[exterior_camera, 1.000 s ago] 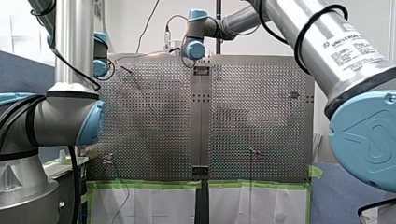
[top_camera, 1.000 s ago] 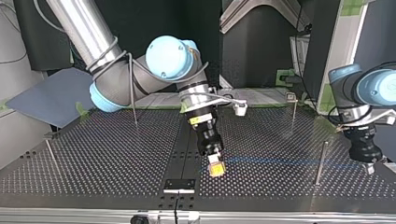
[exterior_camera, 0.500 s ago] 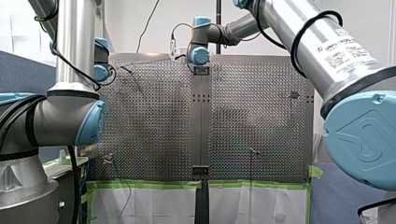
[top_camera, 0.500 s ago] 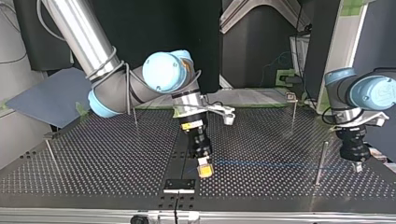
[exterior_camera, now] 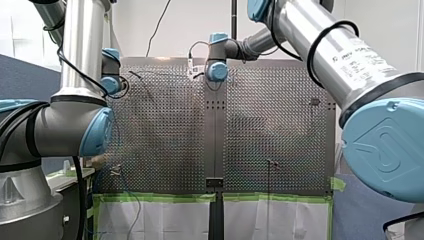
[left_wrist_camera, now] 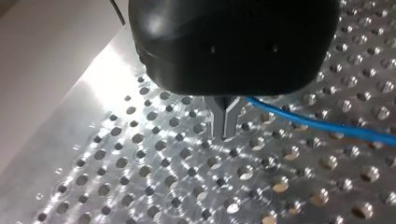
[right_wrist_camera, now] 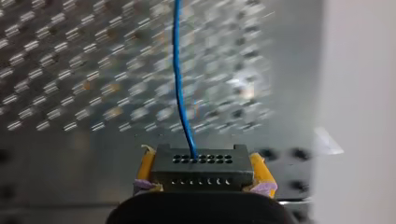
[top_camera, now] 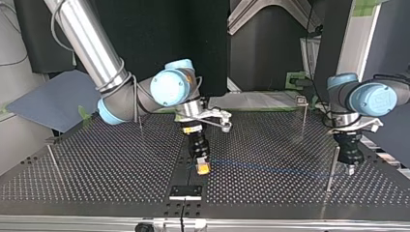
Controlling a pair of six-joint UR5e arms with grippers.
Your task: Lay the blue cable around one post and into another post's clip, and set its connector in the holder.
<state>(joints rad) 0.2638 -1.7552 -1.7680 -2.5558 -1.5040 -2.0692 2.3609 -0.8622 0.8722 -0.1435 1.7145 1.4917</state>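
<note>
Yellow-padded right hand (top_camera: pixel 203 167) low over perforated metal worktop (top_camera: pixel 96 169); thin blue cable (top_camera: pixel 270 166) stretches from it toward left hand (top_camera: pixel 349 169), just beside a slim metal post (top_camera: pixel 331 169).

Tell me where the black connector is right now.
The connector is clamped between my right gripper's yellow fingers, near the top view's middle, just behind the black plate.

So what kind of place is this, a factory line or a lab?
Probably a robotics lab test bench: two arms work over a perforated table with thin posts, green tape edging it, and my right tool holds a connector on a blue cable.
</note>
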